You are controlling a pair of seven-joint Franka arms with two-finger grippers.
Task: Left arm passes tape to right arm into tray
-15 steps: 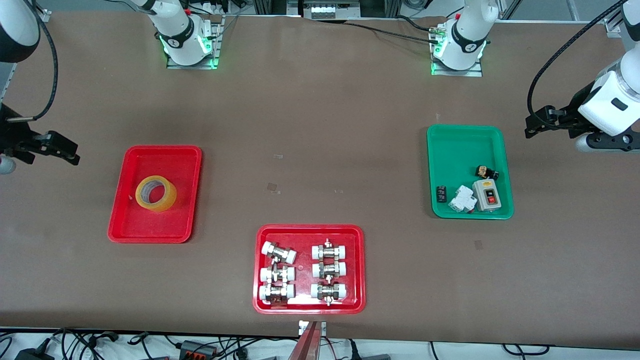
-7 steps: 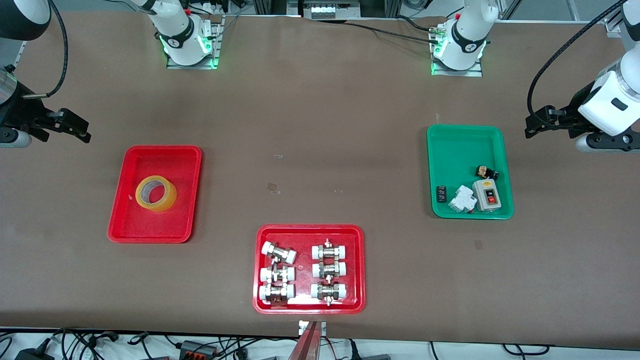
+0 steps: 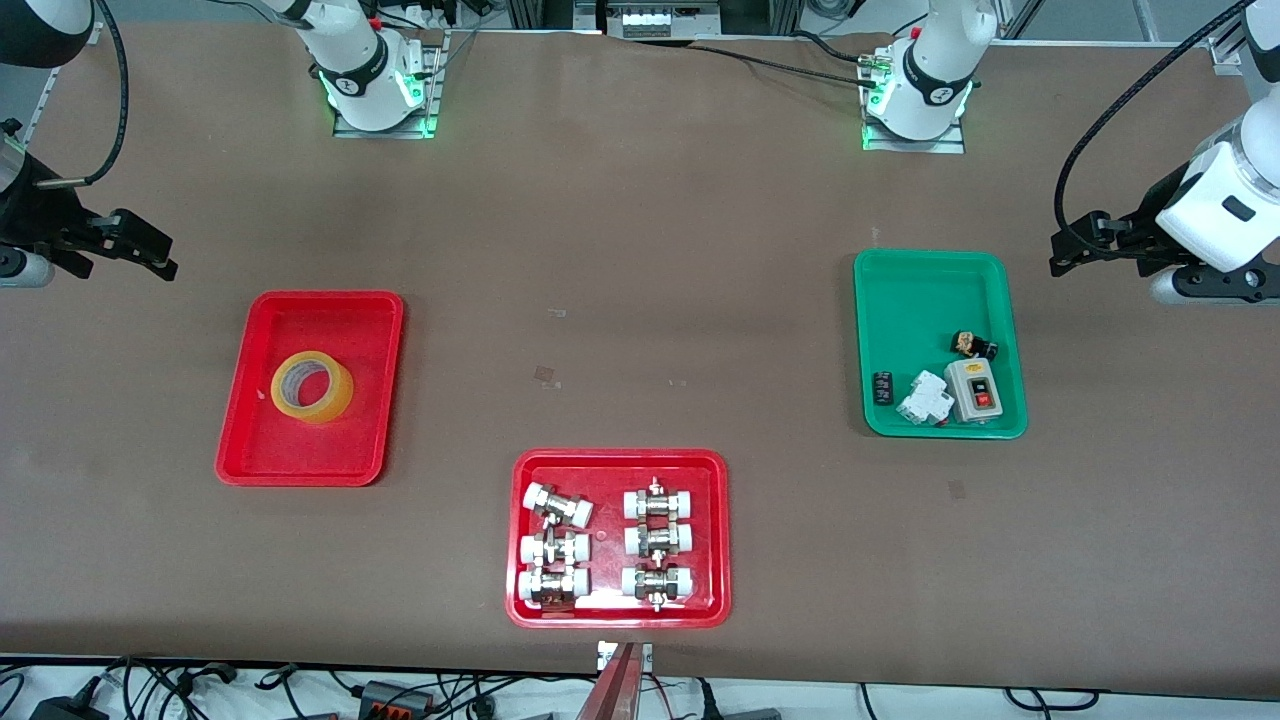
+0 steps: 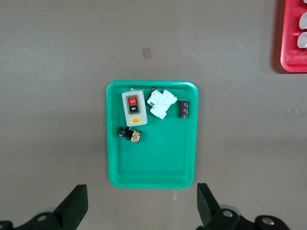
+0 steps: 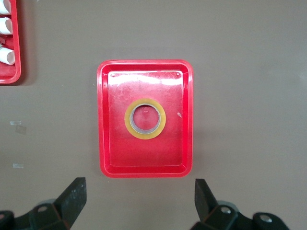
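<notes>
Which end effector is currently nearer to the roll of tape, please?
Right. The right end effector hangs open over the table beside the plain red tray holding the tape; the left end effector waits open by the green tray.

A plain brown tabletop (image 3: 640, 250) fills nearly the whole scene, evenly lit, with a few small pale marks. Along its near edge, black cables (image 3: 400, 690) lie tangled on a pale floor.

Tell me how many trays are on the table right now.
3: the plain red tray holding the tape at the right arm's end, the green tray at the left arm's end, and the red fittings tray between them, nearest the front camera.
</notes>
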